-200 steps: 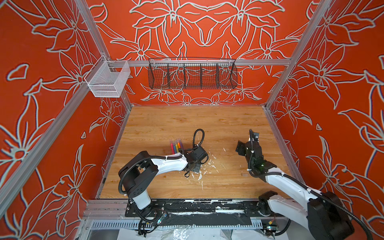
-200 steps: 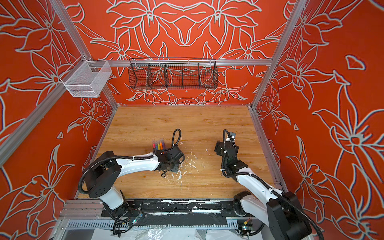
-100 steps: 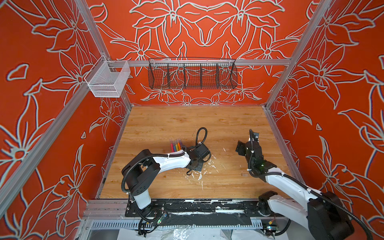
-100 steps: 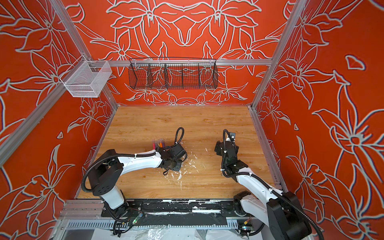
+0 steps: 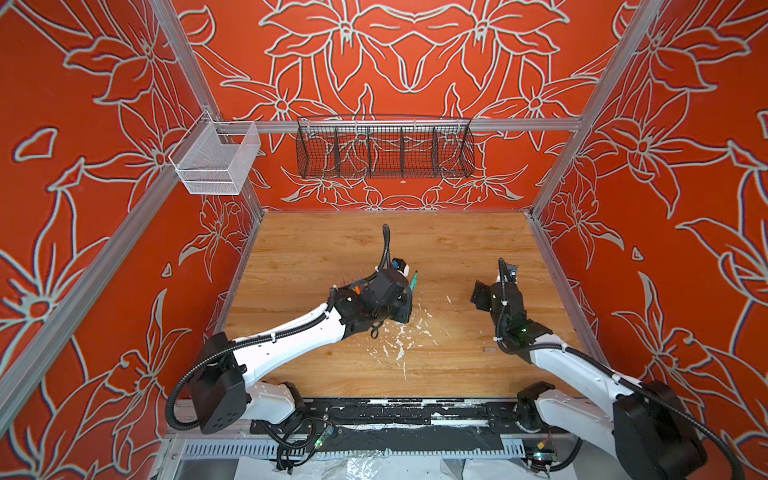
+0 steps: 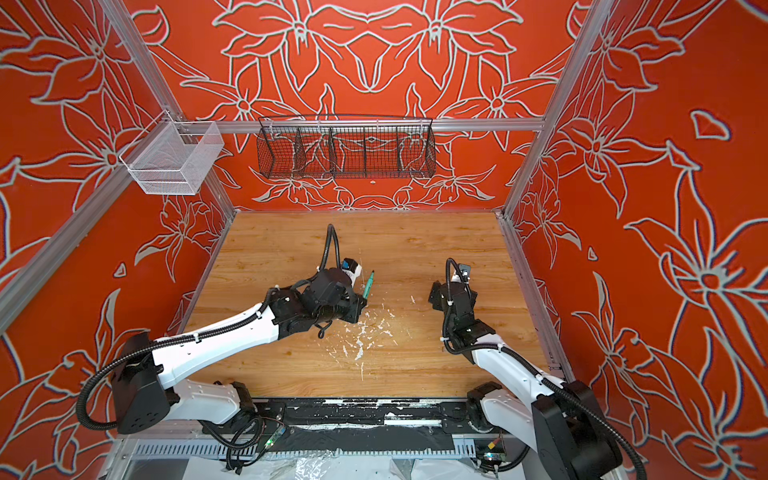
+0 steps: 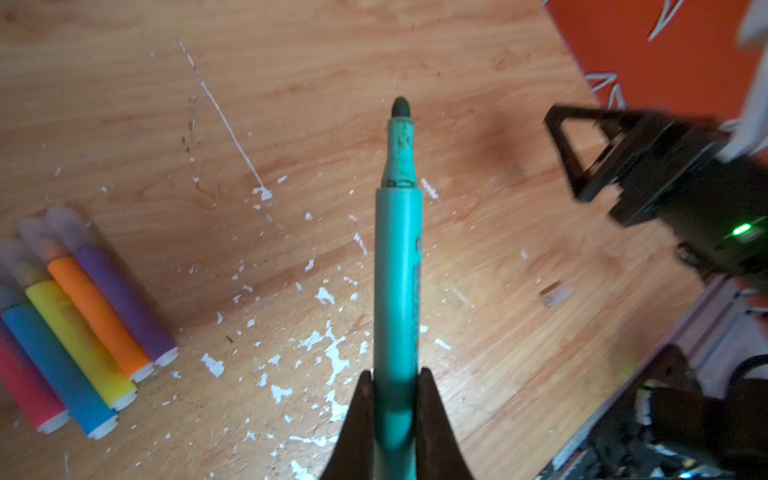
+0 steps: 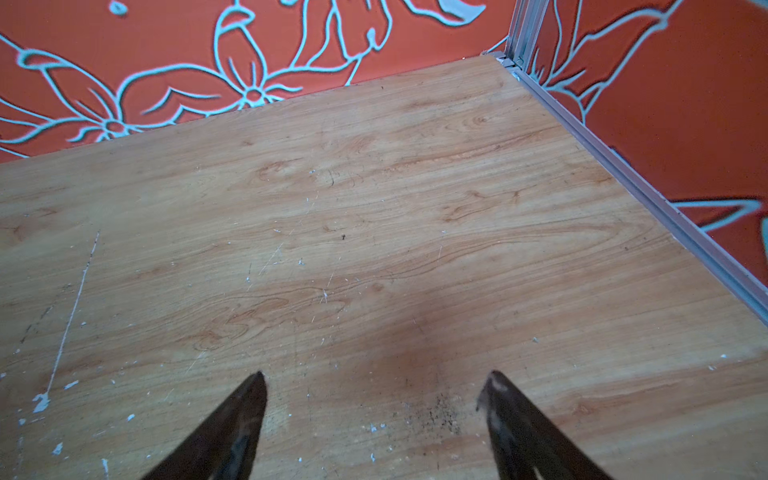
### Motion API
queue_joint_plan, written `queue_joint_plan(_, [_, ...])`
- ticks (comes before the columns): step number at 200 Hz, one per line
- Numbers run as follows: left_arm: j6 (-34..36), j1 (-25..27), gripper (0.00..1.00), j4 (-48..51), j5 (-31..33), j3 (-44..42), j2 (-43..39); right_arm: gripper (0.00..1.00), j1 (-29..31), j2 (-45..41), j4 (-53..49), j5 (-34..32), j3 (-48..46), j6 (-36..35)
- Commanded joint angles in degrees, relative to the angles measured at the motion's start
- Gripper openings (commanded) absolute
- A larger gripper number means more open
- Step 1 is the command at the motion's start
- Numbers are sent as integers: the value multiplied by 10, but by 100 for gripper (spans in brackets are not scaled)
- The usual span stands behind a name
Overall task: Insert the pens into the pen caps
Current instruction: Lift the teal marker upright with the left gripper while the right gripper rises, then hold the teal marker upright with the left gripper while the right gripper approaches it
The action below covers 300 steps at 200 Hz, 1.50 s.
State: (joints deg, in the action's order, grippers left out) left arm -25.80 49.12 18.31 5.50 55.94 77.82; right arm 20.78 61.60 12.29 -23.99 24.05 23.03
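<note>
My left gripper (image 7: 395,382) is shut on the rear of a green pen (image 7: 397,270). The pen's dark tip is bare and points away from the wrist, above the table. In both top views the green pen (image 5: 414,279) (image 6: 368,285) sticks out past the left wrist near the table's middle. Purple, orange, yellow, blue and pink pens (image 7: 83,324) lie side by side on the wood, their tips blurred. One clear pen cap (image 7: 555,296) lies on the table close to the right arm. My right gripper (image 8: 374,386) (image 5: 478,293) is open and holds nothing, right of the green pen.
White flecks of debris (image 5: 399,336) are scattered over the wooden table (image 5: 457,365) in front of the left gripper. A black wire basket (image 5: 384,149) and a white mesh basket (image 5: 216,162) hang on the walls. The metal frame rail (image 8: 648,195) borders the table's right side.
My left arm has swung to the right, away from the row of pens, with the green pen in its grip. The right arm has stayed where it was.
</note>
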Motion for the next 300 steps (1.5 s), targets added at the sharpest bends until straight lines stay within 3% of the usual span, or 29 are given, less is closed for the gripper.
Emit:
queue_joint_plan(1, [50,1,0,-87,18,-44,-22,79,-1,11,-39,24,58,23])
queue_joint_plan(12, [47,1,0,-105,28,-59,-37,73,5,6,-54,83,85,34])
queue_joint_plan(41, [76,1,0,-133,11,-90,-83,73,32,-31,-138,178,162,138])
queue_joint_plan(60, [94,1,0,-172,18,-132,-110,74,62,-67,-55,252,125,186])
queue_joint_plan(90, [109,1,0,-211,-23,-152,-121,75,97,-100,-68,301,125,214])
queue_joint_plan(121, [114,1,0,-214,-38,-150,-119,77,130,-129,-8,312,69,251])
queue_joint_plan(157, [120,1,0,-215,-56,-147,-116,76,160,-101,65,331,44,283])
queue_joint_plan(218, [124,1,0,-204,-92,-129,-93,71,234,-23,145,281,45,299])
queue_joint_plan(240, [125,1,0,-205,-107,-127,-93,63,241,-1,154,285,54,304])
queue_joint_plan(300, [131,1,0,-206,-146,-122,-87,21,251,14,153,268,59,304])
